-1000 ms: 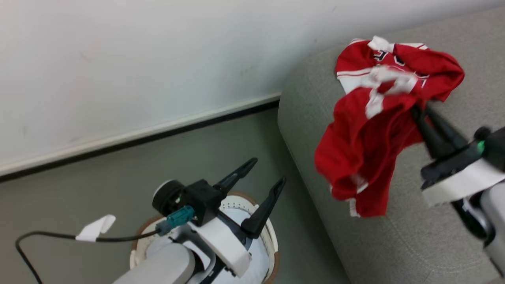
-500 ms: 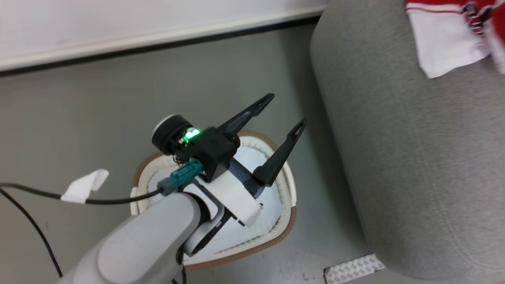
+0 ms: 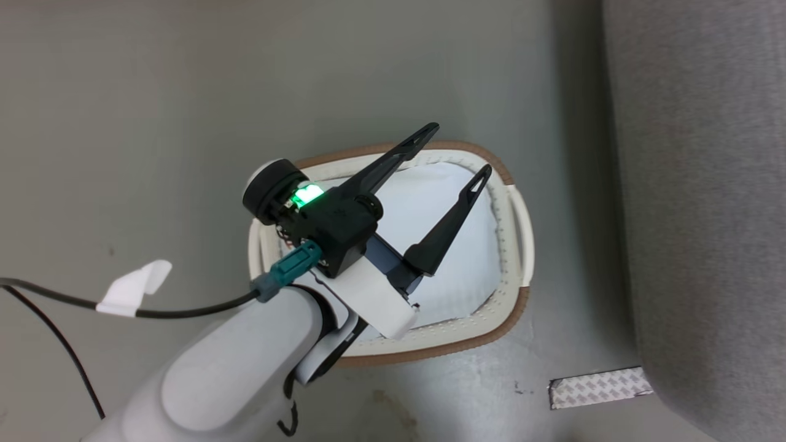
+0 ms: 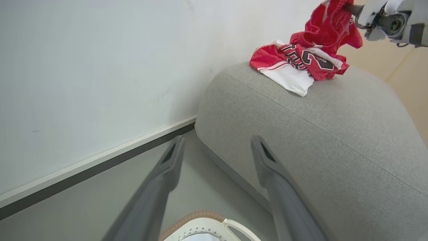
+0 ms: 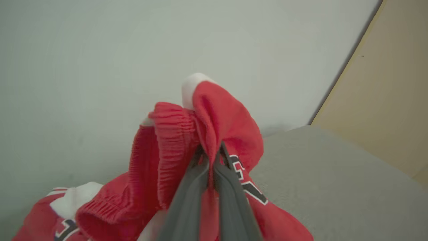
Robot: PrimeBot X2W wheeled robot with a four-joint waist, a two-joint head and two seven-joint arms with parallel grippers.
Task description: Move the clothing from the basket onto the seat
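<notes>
The left gripper [image 3: 462, 147] is hovering over the basket [image 3: 514, 310], its jaws standing wide apart with nothing between them; the basket is sitting on the grey floor [image 3: 153, 92] just beside the seat [image 3: 706, 184], and a pale cloth [image 3: 470, 264] is lying inside it; in the left wrist view that gripper's fingers [image 4: 169, 174] are framing the rounded end of the seat [image 4: 317, 140], with the basket [image 4: 200, 216] rim peeking up at the bottom edge; the right gripper [image 5: 211, 152] is pinching a red piece of the clothing [image 5: 220, 113] tightly between closed jaws, holding it up above the seat; a second red and white jersey [image 4: 299, 63] with black-and-white lettering is lying crumpled on top of the seat near the white wall [image 4: 100, 67]; the held piece is hanging right over it, perhaps brushing it, though the angle is making that hard to judge; a black cable [image 3: 196, 307] is trailing from the left wrist.
</notes>
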